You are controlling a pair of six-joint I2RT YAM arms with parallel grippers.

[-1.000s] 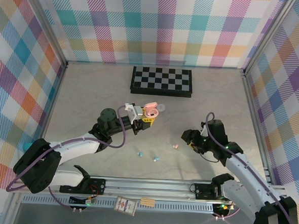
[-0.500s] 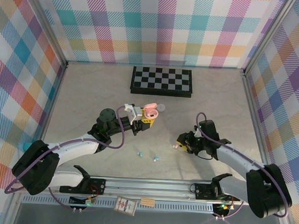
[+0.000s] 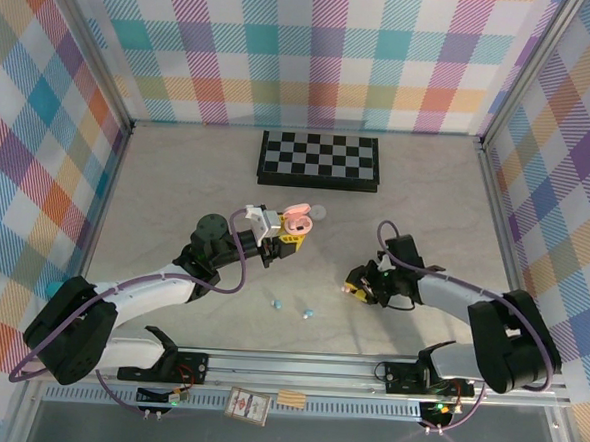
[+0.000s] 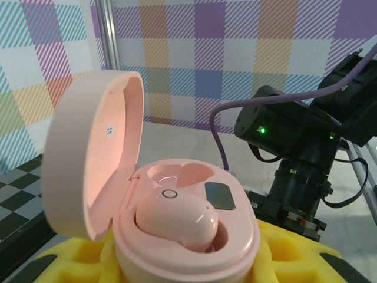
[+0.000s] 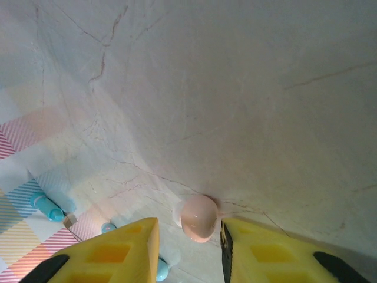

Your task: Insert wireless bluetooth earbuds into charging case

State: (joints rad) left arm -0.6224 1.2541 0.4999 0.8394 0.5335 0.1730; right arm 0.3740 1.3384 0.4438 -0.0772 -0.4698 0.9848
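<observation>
My left gripper [image 3: 280, 236] is shut on a pink charging case [image 3: 297, 219], held above the table's middle. In the left wrist view the case [image 4: 188, 236] sits between yellow pads [image 4: 294, 262] with its lid [image 4: 88, 159] raised. One pink earbud [image 4: 177, 218] lies in its near socket; the far socket is empty. My right gripper [image 3: 355, 285] is down on the table, open. A loose pink earbud [image 5: 197, 218] lies between its yellow fingertips [image 5: 126, 250], close against the right one, a small gap to the left one. Teal earbuds [image 3: 278, 304] [image 3: 308, 313] lie on the table left of it.
A folded chessboard [image 3: 319, 160] lies at the back of the table. Plaid walls with metal posts enclose three sides. A small card [image 3: 248, 405] rests on the rail by the arm bases. Teal earbuds [image 5: 47, 205] lie just beyond the right gripper's left finger.
The right gripper has moved left and down to the table and narrowed its jaws around the loose pink earbud. The left gripper and case have stayed put.
</observation>
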